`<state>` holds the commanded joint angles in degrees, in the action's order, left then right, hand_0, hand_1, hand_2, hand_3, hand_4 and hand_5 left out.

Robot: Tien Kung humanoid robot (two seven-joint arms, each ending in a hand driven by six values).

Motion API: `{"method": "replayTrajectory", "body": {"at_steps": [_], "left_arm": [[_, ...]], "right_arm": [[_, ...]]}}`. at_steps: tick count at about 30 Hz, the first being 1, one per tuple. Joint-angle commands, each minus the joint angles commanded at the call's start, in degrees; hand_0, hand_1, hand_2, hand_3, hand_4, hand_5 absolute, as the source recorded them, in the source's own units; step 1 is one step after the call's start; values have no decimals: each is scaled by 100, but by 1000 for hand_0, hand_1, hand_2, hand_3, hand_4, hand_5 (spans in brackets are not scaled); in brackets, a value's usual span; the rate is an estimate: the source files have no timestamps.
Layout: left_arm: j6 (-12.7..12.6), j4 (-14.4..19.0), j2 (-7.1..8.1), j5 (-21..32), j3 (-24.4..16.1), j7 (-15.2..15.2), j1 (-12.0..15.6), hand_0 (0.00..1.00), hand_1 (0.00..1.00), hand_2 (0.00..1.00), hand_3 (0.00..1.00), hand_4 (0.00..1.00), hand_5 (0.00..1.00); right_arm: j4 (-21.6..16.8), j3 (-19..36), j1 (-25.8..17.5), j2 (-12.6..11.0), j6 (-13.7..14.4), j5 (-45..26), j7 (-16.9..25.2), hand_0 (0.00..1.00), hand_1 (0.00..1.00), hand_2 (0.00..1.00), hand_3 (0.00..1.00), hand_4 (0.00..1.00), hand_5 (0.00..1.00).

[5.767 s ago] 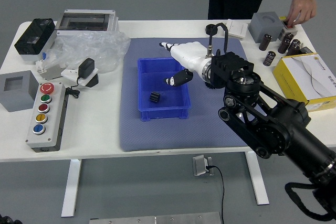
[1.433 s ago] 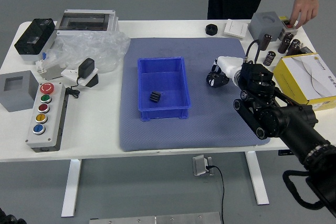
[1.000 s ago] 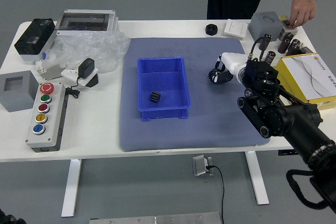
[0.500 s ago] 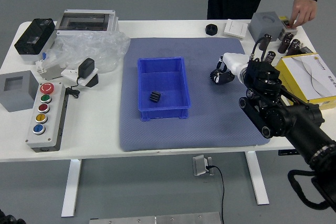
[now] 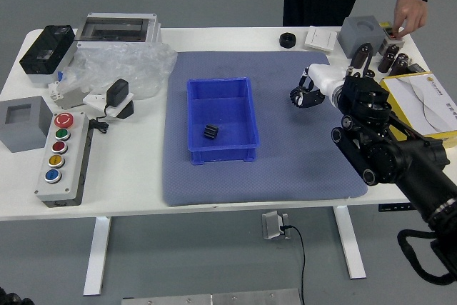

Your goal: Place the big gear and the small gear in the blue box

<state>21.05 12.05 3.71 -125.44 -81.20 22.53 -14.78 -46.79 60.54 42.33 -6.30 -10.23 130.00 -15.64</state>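
While the right hand (image 5: 318, 88) is over the right part of the mat (image 5: 285, 173), it is mostly closed, and whether it holds anything cannot be told. The blue box (image 5: 225, 154) contains the small gear (image 5: 211, 131), black; the big gear cannot be made out. At far right, a person's hand (image 5: 409, 16) reaches to a little box (image 5: 390, 43). The left arm (image 5: 11, 298) shows at the bottom left corner.

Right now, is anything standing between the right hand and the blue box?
Nothing visible stands between the right hand and the blue box; only flat mat shows between them. The box's raised right wall would probably need clearing on the way in.
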Motion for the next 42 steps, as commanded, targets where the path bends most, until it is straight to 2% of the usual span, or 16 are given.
{"method": "replayTrajectory", "body": {"at_steps": [16, 22, 26, 27, 32, 33, 38, 39, 42], "left_arm": [[1, 0, 24, -32, -20, -3, 11, 870, 840, 838, 883, 766, 740], [2, 1, 25, -47, -30, -2, 15, 870, 840, 838, 884, 766, 740], [0, 0, 25, -63, -39, -4, 16, 870, 840, 838, 884, 766, 740], [-1, 0, 25, -69, -42, -5, 16, 870, 840, 837, 884, 766, 742], [-2, 0, 18, -75, -41, -6, 8, 870, 840, 837, 884, 766, 742], [-2, 0, 16, -72, -40, -6, 7, 870, 840, 837, 884, 765, 741], [1, 0, 6, -73, -37, -5, 7, 870, 840, 837, 884, 765, 741], [1, 1, 4, -76, -39, -5, 7, 870, 840, 837, 884, 766, 742], [3, 1, 1, -85, -42, -6, 10, 870, 840, 837, 884, 766, 742]], "right_arm": [[-543, -2, -69, -116, -76, 0, -54, 480, 419, 446, 578, 444, 230], [-508, 20, -77, -124, -111, 0, -54, 484, 419, 449, 576, 444, 231], [-484, 63, -73, -119, -251, 0, -44, 484, 419, 449, 576, 444, 231], [-478, 77, -70, -116, -312, 0, -42, 568, 554, 696, 682, 569, 313], [-362, 105, -54, -88, -561, 0, -28, 568, 554, 696, 682, 569, 313], [-331, 100, -51, -81, -590, 0, -23, 740, 713, 850, 903, 705, 384], [-130, 64, -17, -6, -663, 0, 13, 740, 713, 850, 903, 705, 384], [-98, 61, -7, 12, -672, 0, 16, 782, 748, 865, 931, 729, 396], [-17, 53, 25, 65, -692, 0, 21, 782, 748, 865, 931, 729, 396]]}}
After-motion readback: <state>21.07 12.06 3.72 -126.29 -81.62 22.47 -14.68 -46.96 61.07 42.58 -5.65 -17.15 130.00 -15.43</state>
